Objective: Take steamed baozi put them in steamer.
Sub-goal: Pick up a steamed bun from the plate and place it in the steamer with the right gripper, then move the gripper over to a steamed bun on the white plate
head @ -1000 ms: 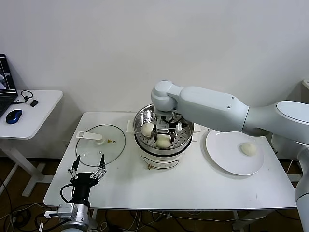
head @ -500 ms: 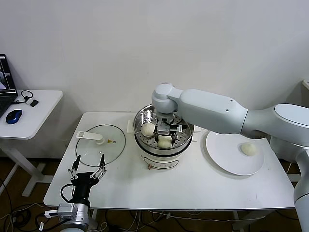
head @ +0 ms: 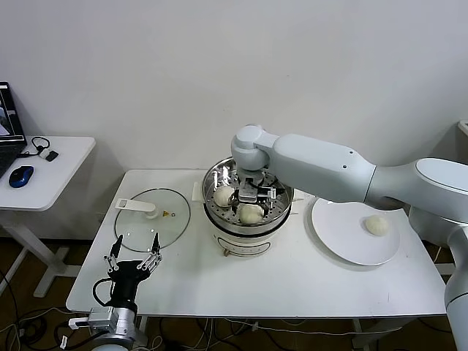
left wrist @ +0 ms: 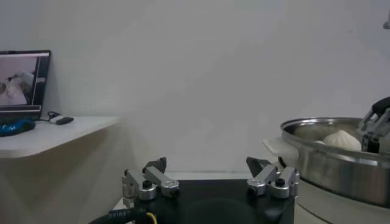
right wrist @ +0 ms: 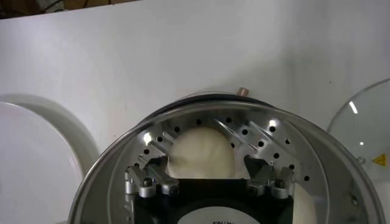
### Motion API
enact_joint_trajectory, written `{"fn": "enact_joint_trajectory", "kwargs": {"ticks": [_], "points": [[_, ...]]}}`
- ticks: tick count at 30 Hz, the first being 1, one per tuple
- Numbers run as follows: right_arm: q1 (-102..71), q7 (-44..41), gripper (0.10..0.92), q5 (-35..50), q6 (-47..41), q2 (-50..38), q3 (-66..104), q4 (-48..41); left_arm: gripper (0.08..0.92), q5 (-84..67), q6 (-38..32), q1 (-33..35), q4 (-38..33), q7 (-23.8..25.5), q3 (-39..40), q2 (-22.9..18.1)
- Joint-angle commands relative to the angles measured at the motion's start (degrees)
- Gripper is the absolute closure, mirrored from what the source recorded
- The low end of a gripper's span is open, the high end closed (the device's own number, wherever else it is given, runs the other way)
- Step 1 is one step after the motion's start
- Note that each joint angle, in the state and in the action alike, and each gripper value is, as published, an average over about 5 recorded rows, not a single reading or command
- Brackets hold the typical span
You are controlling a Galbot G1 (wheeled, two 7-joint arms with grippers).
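The steel steamer (head: 281, 213) stands mid-table on its white pot base. Two baozi show inside it, one at the left (head: 223, 196) and one at the front (head: 250, 213). My right gripper (head: 253, 194) reaches down into the basket. In the right wrist view the gripper (right wrist: 205, 163) is open, its fingers (right wrist: 153, 169) standing either side of the front baozi (right wrist: 201, 151), with a small gap on one side. Another baozi (head: 377, 225) lies on the white plate (head: 344, 241). A fourth is hidden. My left gripper (head: 133, 265) is parked open at the table's front left.
A flat glass lid (head: 152, 216) lies left of the steamer. A side table (head: 51, 172) with a mouse and a laptop stands at the far left. The left wrist view shows the steamer rim (left wrist: 329, 159) and a baozi (left wrist: 342, 140) in it.
My right arm has barely moved over the steamer and the gripper has opened wider around the front baozi. The left arm has not moved.
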Motion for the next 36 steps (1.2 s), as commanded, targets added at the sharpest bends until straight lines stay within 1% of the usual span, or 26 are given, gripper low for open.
{"fn": "enact_joint_trajectory", "kwargs": {"ticks": [1, 8, 13, 18, 21, 25, 31, 33, 36], "points": [[1.7, -0.3, 0.203, 1.7, 0.3, -0.4, 0.3, -0.4, 0.177, 0.1, 0.0, 0.1, 0.0, 0.0, 0.0, 0.0], [5.4, -0.7, 0.203, 5.7, 0.7, -1.7, 0.7, -2.3, 0.177, 0.3, 0.2, 0.0, -0.3, -0.1, 0.5, 0.0], [9.4, -0.6, 0.203, 10.7, -1.2, -4.2, 1.2, -4.0, 0.177, 0.5, 0.4, -0.1, -0.5, -0.1, 0.6, 0.1], [14.3, 0.2, 0.203, 18.4, -9.1, -9.9, -0.9, -6.2, 0.177, 0.3, 0.7, -0.2, -1.1, -0.1, 0.8, 0.1], [15.1, 1.1, 0.203, 21.2, -13.6, -15.1, -1.7, -6.4, 0.177, -0.9, 1.4, 0.0, -2.3, -0.3, 1.2, 0.0], [14.6, 1.9, 0.203, 23.8, -17.3, -22.4, -2.2, -7.8, 0.177, -0.9, 1.4, -0.6, -2.5, -0.4, 1.3, 0.1], [10.9, 2.6, 0.203, 25.7, -21.9, -33.1, -1.4, -9.4, 0.177, -1.0, 1.1, -0.8, -2.2, 0.1, 1.8, 0.6], [7.6, 2.8, 0.203, 24.2, -22.2, -35.8, 1.0, -10.5, 0.177, -1.0, 1.0, -0.8, -2.2, 0.2, 2.0, 0.7], [0.2, 3.0, 0.203, 19.0, -21.1, -38.4, 8.2, -13.5, 0.177, -0.9, 0.9, -1.0, -2.3, 0.4, 2.4, 0.8]]}}
